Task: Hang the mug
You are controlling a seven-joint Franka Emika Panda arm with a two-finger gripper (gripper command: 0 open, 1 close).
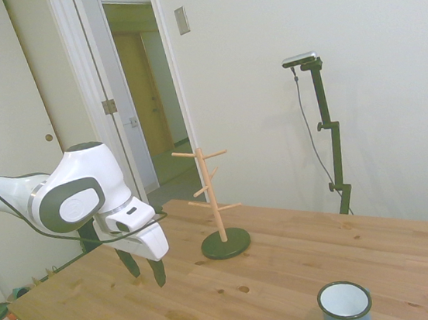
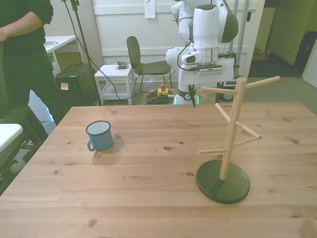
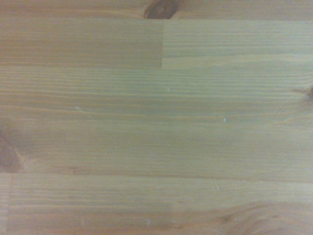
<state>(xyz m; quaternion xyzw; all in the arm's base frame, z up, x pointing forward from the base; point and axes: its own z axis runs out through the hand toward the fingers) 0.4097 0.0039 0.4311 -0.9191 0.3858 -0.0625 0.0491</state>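
Here the mug (image 2: 99, 135) stands well apart from the jaws.

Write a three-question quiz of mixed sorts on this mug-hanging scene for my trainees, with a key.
1. True or false: the mug already hangs on the rack.
2. Does the gripper hold (a) the mug, (b) a peg, (c) nothing?
3. Fill in: the mug stands ___ on the table, mouth up.

Key: 1 false; 2 c; 3 upright.
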